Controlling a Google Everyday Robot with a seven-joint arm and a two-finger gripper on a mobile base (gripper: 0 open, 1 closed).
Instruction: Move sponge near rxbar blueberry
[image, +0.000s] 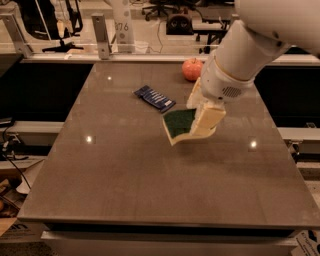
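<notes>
rxbar blueberry (155, 98): flat on the counter (125, 190), left of centre toward the far edge; long axis runs diagonally, far-left to near-right.
sponge (179, 125): just right of and nearer the camera than the bar's near-right end; close to it but not touching; tilted, green face toward the camera, pale foam edge along the bottom; looks lifted off the counter.
key relation: bar lies up-left of the held sponge, only a small gap between them; remaining travel is short, toward far-left.
end effector (201, 117): right of the sponge, over the counter's middle-right, arm coming in from the upper right; pale fingers (209, 120) clamped on the sponge's right side, gripping it, nothing else touched.
arm nearer: single arm, so no choice.
apple (192, 69): far edge, behind the end effector, apart from bar and sponge.
judgement: carry nearly done; next is lower and release beside the bar without nudging it.
</notes>
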